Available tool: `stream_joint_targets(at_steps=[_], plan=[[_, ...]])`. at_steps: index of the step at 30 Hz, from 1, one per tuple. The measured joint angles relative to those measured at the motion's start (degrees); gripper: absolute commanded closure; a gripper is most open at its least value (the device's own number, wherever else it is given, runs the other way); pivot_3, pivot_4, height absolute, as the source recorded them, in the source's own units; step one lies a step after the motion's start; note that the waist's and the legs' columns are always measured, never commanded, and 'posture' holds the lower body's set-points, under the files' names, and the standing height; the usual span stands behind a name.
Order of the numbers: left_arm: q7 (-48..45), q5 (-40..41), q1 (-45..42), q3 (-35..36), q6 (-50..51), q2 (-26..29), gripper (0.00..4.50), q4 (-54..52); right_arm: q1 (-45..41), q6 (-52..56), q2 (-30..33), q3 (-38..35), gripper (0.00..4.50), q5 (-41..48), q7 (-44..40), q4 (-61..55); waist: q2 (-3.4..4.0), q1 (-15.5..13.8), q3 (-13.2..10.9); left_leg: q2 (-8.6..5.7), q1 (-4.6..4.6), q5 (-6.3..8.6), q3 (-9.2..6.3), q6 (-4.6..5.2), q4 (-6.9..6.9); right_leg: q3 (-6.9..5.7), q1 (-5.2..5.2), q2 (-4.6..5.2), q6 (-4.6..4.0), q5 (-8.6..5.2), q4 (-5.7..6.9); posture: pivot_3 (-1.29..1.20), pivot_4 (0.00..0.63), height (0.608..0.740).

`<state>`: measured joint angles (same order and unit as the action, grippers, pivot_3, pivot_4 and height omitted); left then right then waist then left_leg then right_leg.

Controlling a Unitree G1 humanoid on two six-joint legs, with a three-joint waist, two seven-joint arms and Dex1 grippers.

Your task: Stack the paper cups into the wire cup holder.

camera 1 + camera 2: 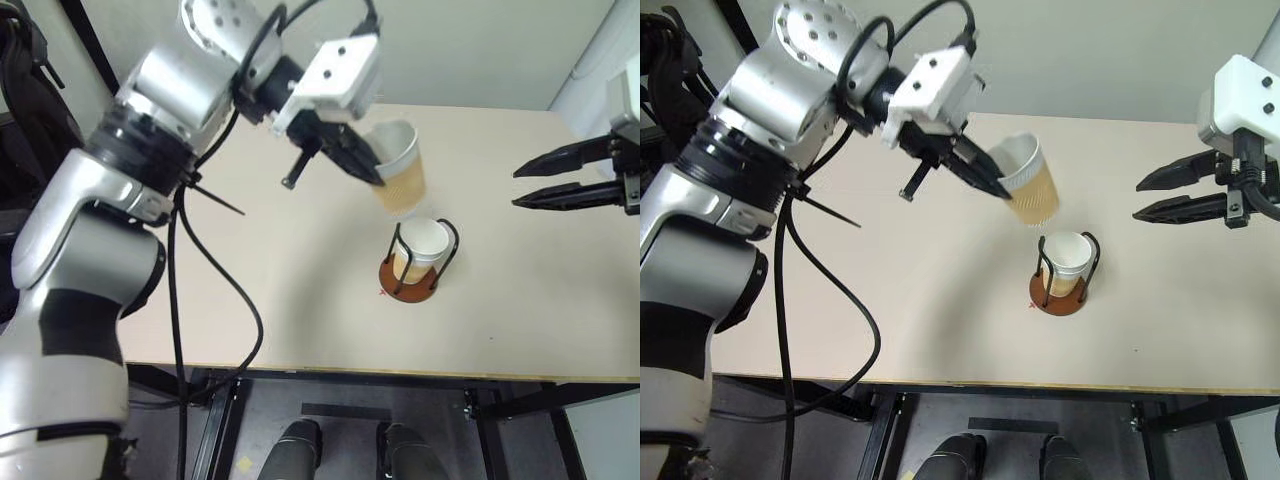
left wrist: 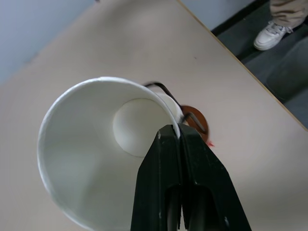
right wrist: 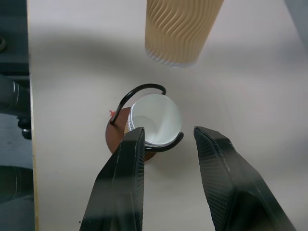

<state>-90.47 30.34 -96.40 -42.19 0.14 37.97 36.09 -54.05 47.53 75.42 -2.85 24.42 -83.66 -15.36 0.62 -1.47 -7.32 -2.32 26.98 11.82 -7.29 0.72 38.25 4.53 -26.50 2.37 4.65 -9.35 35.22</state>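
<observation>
From the left eye view, the left gripper is clenched on the rim of a paper cup, carrying it in the air above the middle of the desk. The cup hangs tilted, its mouth turned up toward the far edge and its base slanting down toward the wire cup holder, which stands just below it and a little toward the near edge. A second cup already sits upright between the holder's wire loops. The right gripper hovers well apart over the desk's right side, its fingers parted and grasping nothing.

The right eye view gives the same layout: the carried cup's base sits just above and slightly to the left of the seated cup's mouth, not yet over it squarely.

In the left wrist view, one finger is inside the cup wall and one outside, pinching the rim; past the cup's edge the holder's reddish base peeks out beyond.

In the right wrist view, the holder and its seated cup lie between the spread fingers' tips, with the carried cup's ribbed wall hanging beyond it.

The left arm is plainly the nearer one. The coming move likely turns on bringing the cup's long axis upright and in line over the seated cup.
</observation>
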Motion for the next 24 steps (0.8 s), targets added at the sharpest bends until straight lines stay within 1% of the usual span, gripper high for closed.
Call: stream_joint_targets(at_steps=[4,7,15,24], plan=[[-0.01,-0.36,0.06,-2.53,-1.93,-1.62,4.49,3.1,1.36,0.59,0.34,-0.98,2.85,1.2,1.49,-1.19,0.04,-0.13,-0.03,0.04,0.09,0.04,0.0,0.09,0.12,0.09,0.01,0.05,0.17,0.08,-0.13,0.0,0.15,0.74],[-0.01,-2.38,0.05,-3.74,-5.13,-4.89,4.49,7.29,1.98,0.8,0.76,-1.11,2.85,2.22,2.59,-1.42,0.07,-0.38,-0.05,-0.02,0.17,0.13,0.11,0.25,0.35,0.09,0.02,0.05,0.27,0.1,-0.16,0.0,0.15,0.74],[-0.03,-5.91,-0.34,-3.65,-9.62,-10.79,4.49,14.41,1.92,2.1,1.92,-1.56,2.85,5.08,4.75,-4.01,0.1,-0.54,-0.07,-0.03,0.41,0.35,0.25,0.59,0.88,0.23,0.02,0.12,0.54,0.14,-0.23,0.0,0.15,0.74],[-0.04,-8.34,-2.59,-2.35,-13.01,-16.57,4.49,19.35,4.2,5.01,3.02,-5.23,2.85,9.25,7.91,-7.91,0.1,-0.91,-0.07,-0.15,0.46,0.41,0.4,0.69,1.05,0.27,0.04,0.17,0.74,0.2,-0.22,0.0,0.15,0.74]])
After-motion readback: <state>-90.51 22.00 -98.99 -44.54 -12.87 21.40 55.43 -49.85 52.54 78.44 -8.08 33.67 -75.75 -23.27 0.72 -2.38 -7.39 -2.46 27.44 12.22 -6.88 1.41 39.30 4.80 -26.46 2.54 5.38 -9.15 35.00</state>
